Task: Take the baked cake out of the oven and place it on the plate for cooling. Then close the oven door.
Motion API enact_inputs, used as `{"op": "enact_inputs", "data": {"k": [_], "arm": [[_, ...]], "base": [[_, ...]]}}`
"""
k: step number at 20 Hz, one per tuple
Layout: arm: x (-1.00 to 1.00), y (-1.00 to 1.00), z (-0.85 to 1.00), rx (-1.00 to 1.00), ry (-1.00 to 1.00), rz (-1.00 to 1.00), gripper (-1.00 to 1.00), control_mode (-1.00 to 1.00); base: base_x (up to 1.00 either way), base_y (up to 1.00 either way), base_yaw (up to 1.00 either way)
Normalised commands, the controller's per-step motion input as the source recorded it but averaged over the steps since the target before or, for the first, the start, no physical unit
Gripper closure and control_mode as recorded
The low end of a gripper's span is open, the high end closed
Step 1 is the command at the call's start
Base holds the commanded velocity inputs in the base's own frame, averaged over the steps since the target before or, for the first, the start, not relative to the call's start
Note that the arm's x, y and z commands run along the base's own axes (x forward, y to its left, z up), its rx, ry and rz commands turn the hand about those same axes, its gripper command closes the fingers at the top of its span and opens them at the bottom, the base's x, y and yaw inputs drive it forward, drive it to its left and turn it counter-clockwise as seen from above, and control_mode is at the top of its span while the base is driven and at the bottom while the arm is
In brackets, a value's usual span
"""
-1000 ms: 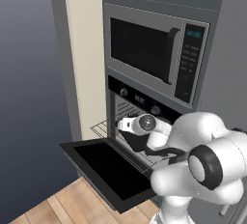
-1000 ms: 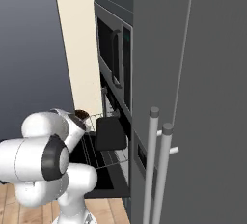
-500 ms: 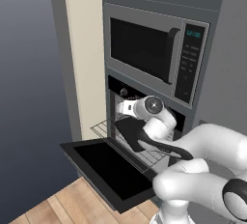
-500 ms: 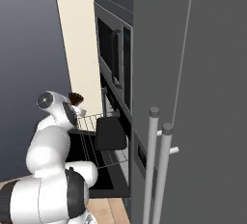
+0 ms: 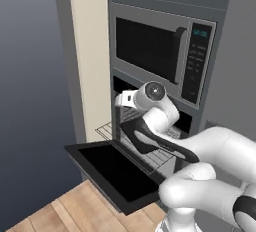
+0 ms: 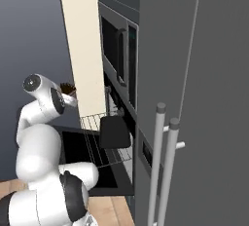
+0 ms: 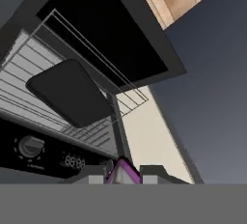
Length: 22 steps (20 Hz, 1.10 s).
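Note:
The black oven (image 5: pixel 186 121) stands open, its two knobs (image 7: pixel 30 146) and digital display (image 7: pixel 72 161) above the cavity. Its glass-fronted oven door (image 5: pixel 114 172) (image 6: pixel 80 150) (image 7: pixel 108 30) hangs flat, fully dropped. A wire rack (image 5: pixel 111 130) (image 7: pixel 21 90) is pulled out, with a flat black tray (image 6: pixel 115 132) (image 7: pixel 72 92) lying on it. My gripper (image 6: pixel 70 93) (image 7: pixel 123 174) is raised in front of the cavity, above the door, shut on the cake (image 6: pixel 68 89), a small dark-topped piece whose pink base (image 7: pixel 123 172) shows between my fingertips.
A silver-framed microwave (image 5: pixel 150 51) sits directly above the oven. A tall grey fridge with two bar handles (image 6: pixel 164 164) stands to the right. A beige panel (image 5: pixel 90 51) flanks the oven on the left, and wooden floor (image 5: pixel 60 211) lies below the door.
My hand has lifted up and drawn back out of the oven cavity, carrying the cake with it. The tray and rack have stayed put.

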Motion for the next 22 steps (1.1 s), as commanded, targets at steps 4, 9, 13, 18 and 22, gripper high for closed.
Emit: {"op": "enact_inputs", "data": {"k": [4,9,13,18,22], "arm": [[0.00,0.00,0.00,0.00,0.00,0.00,1.00,1.00],[0.00,0.00,0.00,0.00,0.00,0.00,1.00,1.00],[0.00,0.00,0.00,0.00,0.00,0.00,1.00,1.00],[0.00,0.00,0.00,0.00,0.00,0.00,1.00,1.00],[0.00,0.00,0.00,0.00,0.00,0.00,1.00,1.00]], "base": [[-1.00,0.20,0.00],[-1.00,0.08,0.00],[-1.00,0.00,-0.09],[-1.00,0.00,-0.50],[-0.76,0.00,-0.80]]}}
